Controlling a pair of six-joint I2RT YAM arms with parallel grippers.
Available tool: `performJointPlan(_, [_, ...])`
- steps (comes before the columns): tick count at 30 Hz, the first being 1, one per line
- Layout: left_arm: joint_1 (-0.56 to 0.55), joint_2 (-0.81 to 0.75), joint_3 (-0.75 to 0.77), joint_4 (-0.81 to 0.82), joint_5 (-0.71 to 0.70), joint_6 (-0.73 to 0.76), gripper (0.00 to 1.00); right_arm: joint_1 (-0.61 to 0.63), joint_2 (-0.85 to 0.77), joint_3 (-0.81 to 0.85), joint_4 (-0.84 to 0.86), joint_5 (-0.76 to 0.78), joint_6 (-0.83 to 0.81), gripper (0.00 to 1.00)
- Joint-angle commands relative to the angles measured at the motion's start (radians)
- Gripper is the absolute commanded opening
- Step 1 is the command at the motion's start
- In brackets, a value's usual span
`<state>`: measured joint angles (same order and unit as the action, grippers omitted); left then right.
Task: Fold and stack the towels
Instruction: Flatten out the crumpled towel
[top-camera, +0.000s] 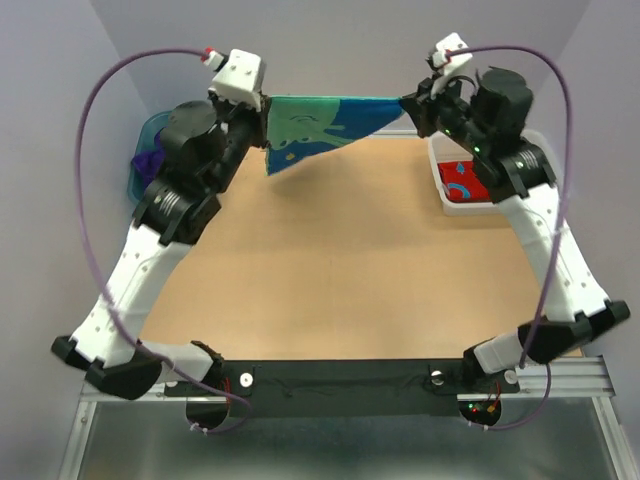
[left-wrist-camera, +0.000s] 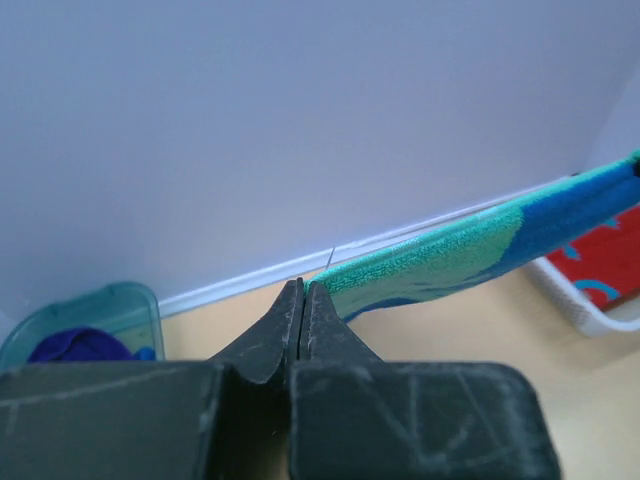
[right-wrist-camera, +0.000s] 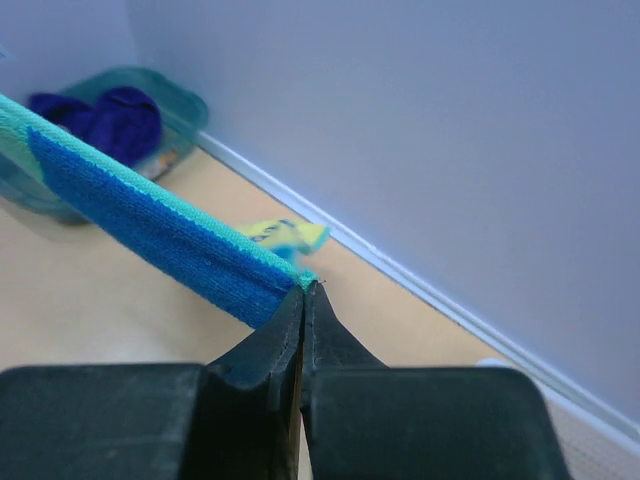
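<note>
Tan tabletop (top-camera: 340, 270) nearest me has no folded stack on it, so I'd say we've barely started. Further back, a red towel (top-camera: 462, 180) sits in the white basket (top-camera: 436, 172) on my right, and a purple towel (top-camera: 148, 160) in the teal tub (top-camera: 150, 128) on my left. At the far edge my left fingers (left-wrist-camera: 285, 320) and right fingers (right-wrist-camera: 322, 325) each pinch a corner of the teal-and-blue towel (top-camera: 320, 125), stretched in midair between them. That towel's hanging end shows its yellow back side. No readable labels anywhere.

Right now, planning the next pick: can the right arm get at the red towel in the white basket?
Probably not yet: its end effector is shut on the teal towel, held taut with the left end effector. The red towel lies uncovered nearby.
</note>
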<state>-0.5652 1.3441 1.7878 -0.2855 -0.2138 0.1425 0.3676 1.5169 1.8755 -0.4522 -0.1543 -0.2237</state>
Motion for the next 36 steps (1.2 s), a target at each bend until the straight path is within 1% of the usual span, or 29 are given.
performJointPlan(1, [-0.044, -0.165, -0.07, 0.077, 0.011, 0.072, 0.0, -0.016, -0.122, -0.081, 0.014, -0.085, -0.002, 0.01])
performJointPlan(2, [-0.044, -0.187, -0.074, 0.077, 0.013, 0.075, 0.0, -0.018, -0.148, -0.094, 0.015, -0.097, 0.001, 0.0])
performJointPlan(3, [-0.067, -0.209, -0.083, 0.071, 0.014, 0.078, 0.0, -0.018, -0.202, -0.104, 0.018, -0.109, 0.007, 0.0])
performJointPlan(7, [-0.087, -0.295, -0.088, 0.052, 0.072, 0.074, 0.0, -0.018, -0.308, -0.137, 0.017, -0.165, 0.021, 0.01])
performJointPlan(9, [-0.087, -0.325, -0.073, 0.039, 0.091, 0.062, 0.0, -0.018, -0.337, -0.141, 0.017, -0.189, 0.037, 0.0])
performJointPlan(13, [-0.087, -0.338, -0.033, -0.001, 0.108, 0.037, 0.0, -0.016, -0.36, -0.122, 0.017, -0.206, 0.057, 0.0])
performJointPlan(15, [-0.087, -0.327, -0.028, -0.018, 0.085, 0.04, 0.0, -0.018, -0.348, -0.105, 0.017, -0.199, 0.058, 0.0])
performJointPlan(18, [-0.087, -0.281, -0.048, -0.026, -0.022, 0.063, 0.0, -0.018, -0.29, -0.075, 0.018, -0.147, 0.052, 0.0])
performJointPlan(19, [-0.085, -0.263, -0.056, -0.023, -0.079, 0.068, 0.0, -0.018, -0.27, -0.069, 0.018, -0.124, 0.047, 0.0])
performJointPlan(22, [-0.061, -0.166, -0.096, -0.011, -0.136, 0.077, 0.0, -0.018, -0.172, -0.067, 0.033, 0.011, 0.024, 0.0])
performJointPlan(23, [-0.024, -0.114, -0.111, 0.011, -0.14, 0.066, 0.0, -0.018, -0.15, -0.073, 0.053, 0.078, 0.009, 0.0])
performJointPlan(25, [0.028, -0.038, -0.168, 0.051, -0.124, 0.051, 0.0, -0.018, -0.077, -0.113, 0.093, 0.123, -0.009, 0.0])
performJointPlan(26, [0.053, -0.011, -0.189, 0.107, -0.119, 0.046, 0.0, -0.018, -0.052, -0.125, 0.134, 0.145, -0.028, 0.0])
performJointPlan(27, [0.103, 0.018, -0.226, 0.135, -0.118, 0.043, 0.0, -0.018, -0.02, -0.136, 0.153, 0.15, -0.034, 0.0])
performJointPlan(28, [0.125, 0.05, -0.232, 0.155, -0.108, 0.04, 0.0, -0.018, 0.041, -0.142, 0.171, 0.15, -0.042, 0.0])
performJointPlan(29, [0.148, 0.128, -0.22, 0.181, -0.079, 0.036, 0.0, -0.018, 0.081, -0.145, 0.205, 0.186, -0.055, 0.0])
performJointPlan(31, [0.195, 0.215, -0.188, 0.201, -0.037, 0.023, 0.0, -0.019, 0.149, -0.141, 0.239, 0.216, -0.072, 0.0])
performJointPlan(32, [0.206, 0.307, -0.142, 0.216, -0.023, 0.023, 0.0, -0.019, 0.231, -0.119, 0.265, 0.243, -0.092, 0.0])
performJointPlan(34, [0.229, 0.401, -0.078, 0.22, 0.004, 0.022, 0.0, -0.022, 0.311, -0.084, 0.286, 0.256, -0.109, 0.0])
performJointPlan(35, [0.235, 0.49, -0.047, 0.22, 0.01, 0.019, 0.0, -0.028, 0.381, -0.047, 0.303, 0.259, -0.114, 0.01])
performJointPlan(36, [0.243, 0.53, 0.017, 0.221, 0.014, 0.019, 0.0, -0.032, 0.422, -0.026, 0.313, 0.254, -0.124, 0.01])
